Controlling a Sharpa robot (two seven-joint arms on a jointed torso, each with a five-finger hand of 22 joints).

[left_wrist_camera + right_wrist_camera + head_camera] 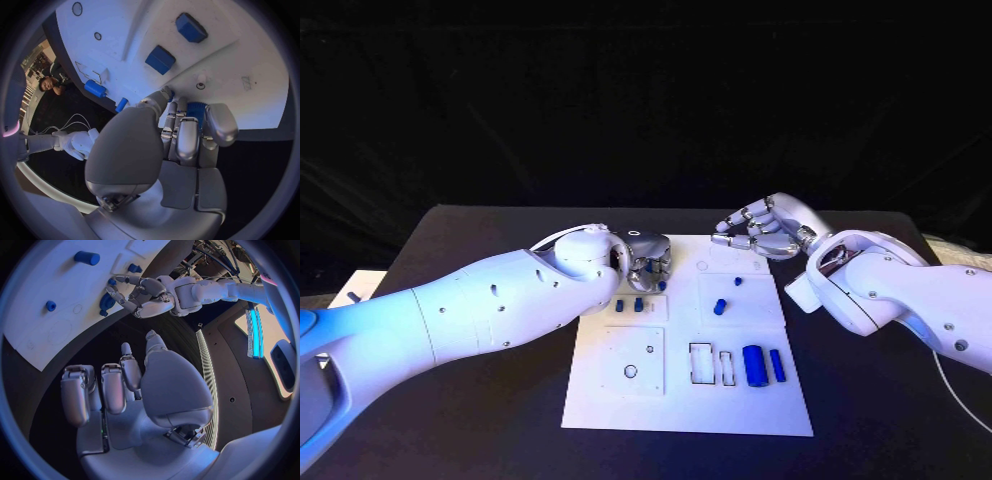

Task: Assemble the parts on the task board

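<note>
Dim, black backdrop; bluish light overhead, glare on task board (687, 400) (brightest patch). Heavy fisheye bending in wrist views, rims dark.

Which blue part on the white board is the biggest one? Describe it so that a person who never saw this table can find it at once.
Start at the white task board in the middle of the black table. Go to its near right corner, on the side of the right hand, where two blue parts lie side by side next to two empty rectangular outlines. The large blue cylinder is the left one, clearly thicker than the slim blue bar.
</note>
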